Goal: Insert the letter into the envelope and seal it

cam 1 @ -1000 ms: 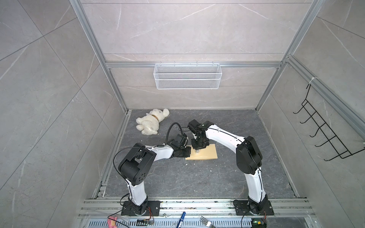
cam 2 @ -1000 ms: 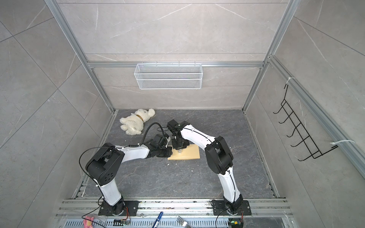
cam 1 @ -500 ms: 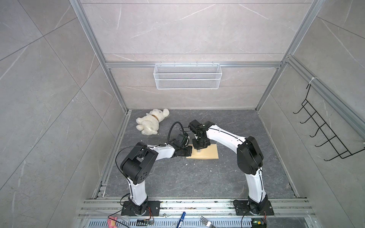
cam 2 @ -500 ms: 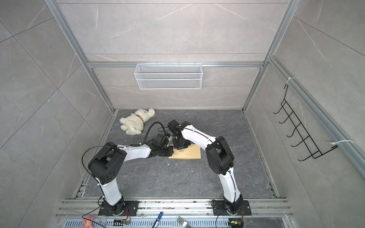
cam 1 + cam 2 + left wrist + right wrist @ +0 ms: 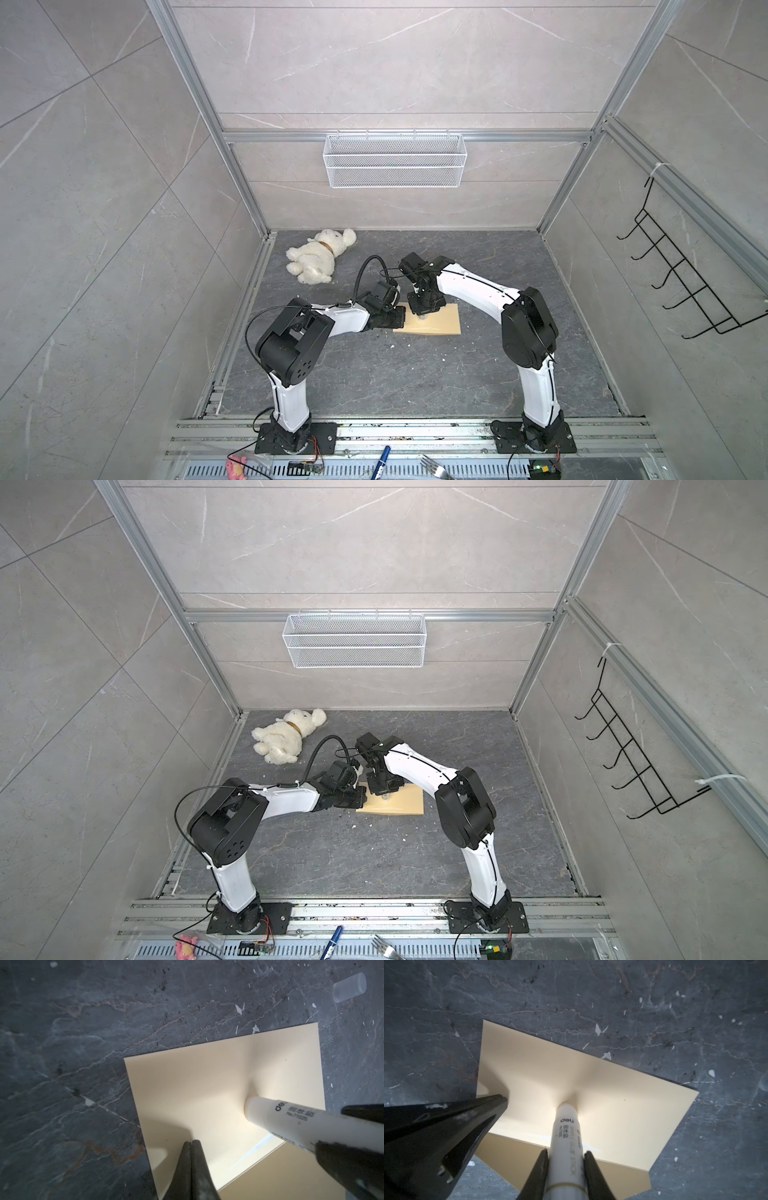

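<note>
Yellow-tan envelope (image 5: 441, 323) under left tool (image 5: 398, 319) and right tool (image 5: 422, 312), teddy bear (image 5: 318, 262) beyond

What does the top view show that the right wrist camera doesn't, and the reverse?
Only in a top view: a cream plush teddy bear, a hanging white wire mesh basket and a black wire hook rack. Only the right wrist view: the GLUE STICK lettering on the white glue stick, its tip pressing the open pale flap. Both: the plain yellow-tan paper envelope on the dark grey stone floor, the left arm's shut jaws touching it.
</note>
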Available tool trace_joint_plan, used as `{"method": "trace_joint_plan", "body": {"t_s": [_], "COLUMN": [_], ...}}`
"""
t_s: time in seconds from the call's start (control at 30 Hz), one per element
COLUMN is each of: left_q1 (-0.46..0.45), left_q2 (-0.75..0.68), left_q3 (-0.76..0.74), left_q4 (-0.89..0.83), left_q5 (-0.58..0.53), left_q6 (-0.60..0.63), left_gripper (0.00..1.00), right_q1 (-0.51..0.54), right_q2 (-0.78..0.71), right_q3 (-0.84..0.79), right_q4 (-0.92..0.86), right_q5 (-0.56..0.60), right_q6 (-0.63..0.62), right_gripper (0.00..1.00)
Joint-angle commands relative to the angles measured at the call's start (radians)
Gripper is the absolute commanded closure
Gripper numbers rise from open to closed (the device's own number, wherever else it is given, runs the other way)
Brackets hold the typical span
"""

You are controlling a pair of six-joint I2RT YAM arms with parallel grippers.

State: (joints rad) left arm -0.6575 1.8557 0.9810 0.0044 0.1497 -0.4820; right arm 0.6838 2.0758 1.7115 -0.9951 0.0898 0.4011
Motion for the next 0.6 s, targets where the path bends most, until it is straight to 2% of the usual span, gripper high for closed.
{"method": "trace_joint_plan", "body": {"t_s": [0.0,0.57], "left_q1": [-0.002,-0.015], "left_q2": [0.08,0.106], "left_q3": [-0.038,-0.024], "left_q4": [-0.161,-0.17], "left_q5": [-0.08,-0.088], "left_q6": [0.028,0.039], "left_gripper": [1.0,1.0], "right_q1": [-0.019,-0.042], "right_q2": [-0.02,-0.061], "right_q3": [-0.032,-0.085], "right_q4": [-0.055,-0.053], "right_q5": [0.076,0.091], "right_q6": [-0.013,-0.019], "right_gripper": [1.0,1.0]}}
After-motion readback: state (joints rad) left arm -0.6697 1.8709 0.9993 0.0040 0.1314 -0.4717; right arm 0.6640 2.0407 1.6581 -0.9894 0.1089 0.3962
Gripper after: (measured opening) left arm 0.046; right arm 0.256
